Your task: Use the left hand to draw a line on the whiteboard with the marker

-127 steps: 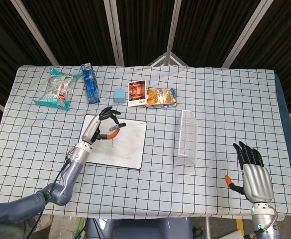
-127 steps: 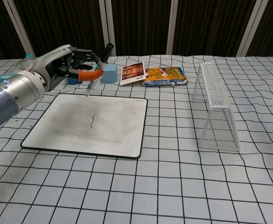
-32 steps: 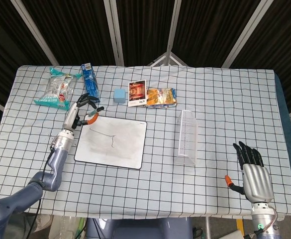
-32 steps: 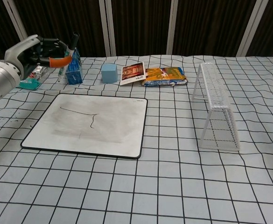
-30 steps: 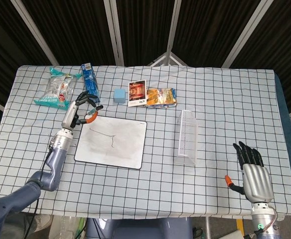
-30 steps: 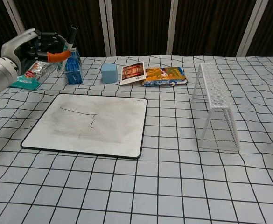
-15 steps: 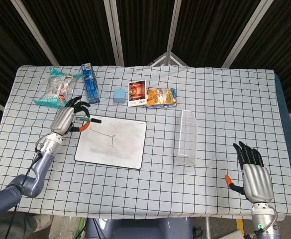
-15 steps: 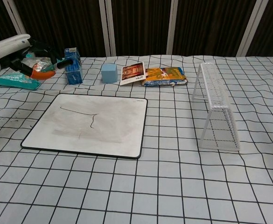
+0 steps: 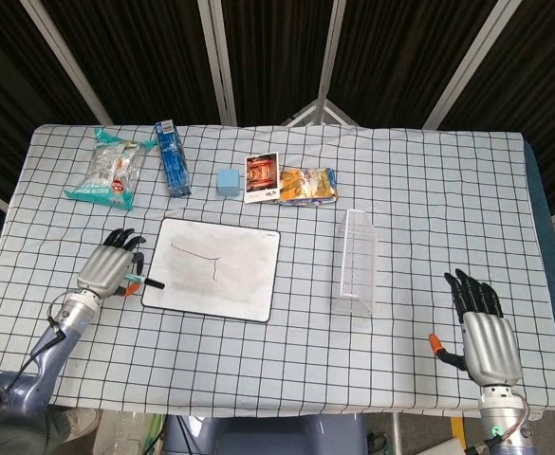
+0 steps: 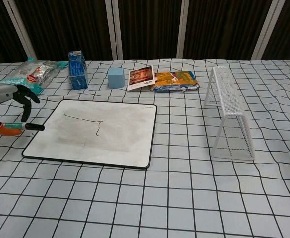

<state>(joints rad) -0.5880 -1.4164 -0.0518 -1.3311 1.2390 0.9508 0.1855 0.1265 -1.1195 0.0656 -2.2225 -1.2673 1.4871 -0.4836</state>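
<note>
- Status: the white rectangular whiteboard with a black rim [image 10: 115, 141] lies flat on the black-and-white checked tablecloth [image 10: 184, 198] and already carries a thin dark line across its upper part with a short stroke dropping from it
- The grey-and-black left hand [image 9: 109, 269] is low over the cloth just beside the board's left edge, grasping the slim marker with a teal barrel and black rear end between thumb and fingers
- The marker lies almost level, its black rear end pointing at the board edge; whether it touches the cloth cannot be told
- Judged step: set the marker down on the cloth. Lower until the barrel rests flat, then spread the fingers evenly so it does not roll
- Keep the tip off the board surface, or a stray mark will result
- The silver-and-black right hand [image 9: 486, 336] rests at the near right of the table, fingers apart, grasping nothing
</note>
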